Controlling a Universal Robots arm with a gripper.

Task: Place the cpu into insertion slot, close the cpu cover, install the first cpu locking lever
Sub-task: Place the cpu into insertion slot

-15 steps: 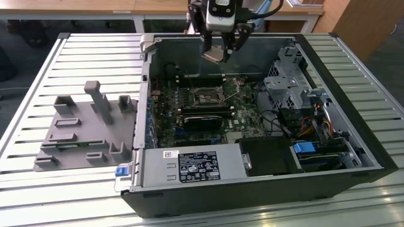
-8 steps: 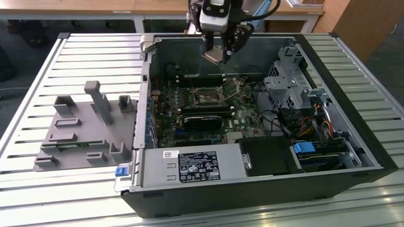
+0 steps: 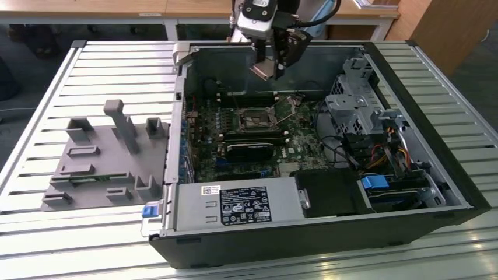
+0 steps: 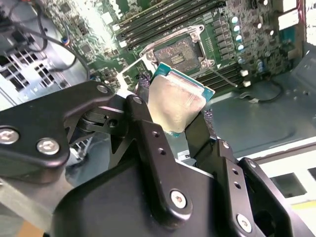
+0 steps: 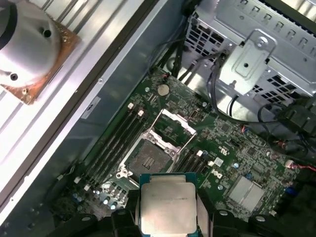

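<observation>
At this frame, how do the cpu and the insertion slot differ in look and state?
The cpu is clamped in the gripper, up off the board; the insertion slot sits fixed on the green motherboard, empty. The cpu shows a pale silver-tan metal top; the insertion slot is dark inside a silvery rim. Both are square, and the cpu cover stands flipped open beside the slot.

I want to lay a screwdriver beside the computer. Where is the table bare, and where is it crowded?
Bare slats: the table behind the grey fixture, and the strip in front of it. Crowded: inside the case, with motherboard, drive cage and cables, and the claw holding the cpu above.
</observation>
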